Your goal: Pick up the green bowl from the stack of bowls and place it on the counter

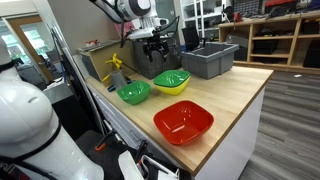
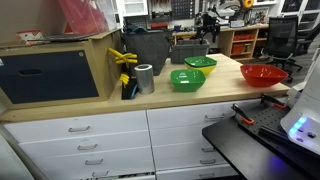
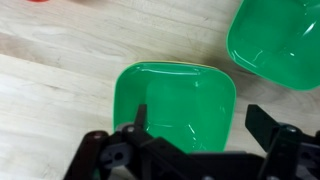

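Tool [image 3: 198, 112] hangs high, jaws wide apart and empty, over the green bowl [image 3: 178, 95]. That bowl [image 1: 171, 79] sits nested atop the stack of bowls [image 1: 177, 90], so I'd say lifting it and setting it on the counter [image 1: 235, 95] are both left

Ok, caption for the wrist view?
Open end effector over a square-rimmed green bowl, second green bowl upper right, wood counter around.
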`<state>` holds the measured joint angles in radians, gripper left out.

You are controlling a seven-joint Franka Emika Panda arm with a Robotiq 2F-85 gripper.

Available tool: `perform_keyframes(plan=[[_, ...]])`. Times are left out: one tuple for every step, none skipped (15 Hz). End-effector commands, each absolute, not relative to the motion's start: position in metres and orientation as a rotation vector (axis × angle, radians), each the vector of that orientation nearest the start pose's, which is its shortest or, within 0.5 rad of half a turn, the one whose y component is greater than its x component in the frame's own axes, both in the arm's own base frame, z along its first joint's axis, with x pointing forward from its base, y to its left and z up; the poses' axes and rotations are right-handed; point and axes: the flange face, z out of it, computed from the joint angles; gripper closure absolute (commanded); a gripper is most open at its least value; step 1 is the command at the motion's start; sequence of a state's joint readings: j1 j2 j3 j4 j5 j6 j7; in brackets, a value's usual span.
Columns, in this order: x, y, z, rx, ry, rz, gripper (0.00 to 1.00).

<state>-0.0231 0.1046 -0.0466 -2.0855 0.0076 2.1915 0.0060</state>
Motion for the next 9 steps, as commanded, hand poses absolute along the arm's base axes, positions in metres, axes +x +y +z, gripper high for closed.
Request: perform_keyframes(plan=[[0.582, -0.044, 0.373, -3.119, 0.162, 0.042, 0.0], [0.584, -0.045, 0.371, -3.114, 0.152, 0.061, 0.0], [0.586, -0.045, 0.368, -3.109, 0.147, 0.076, 0.0], [0.588, -0.044, 0.365, -3.104, 0.141, 0.096, 0.0], [0.589, -0.043, 0.362, -3.097, 0.138, 0.112, 0.0], [0.59, -0.042, 0.359, -3.092, 0.134, 0.13, 0.0], [0.591, -0.04, 0.356, -3.088, 0.124, 0.15, 0.0], [0.592, -0.036, 0.352, -3.086, 0.115, 0.166, 0.0], [0.594, -0.033, 0.348, -3.083, 0.105, 0.182, 0.0]])
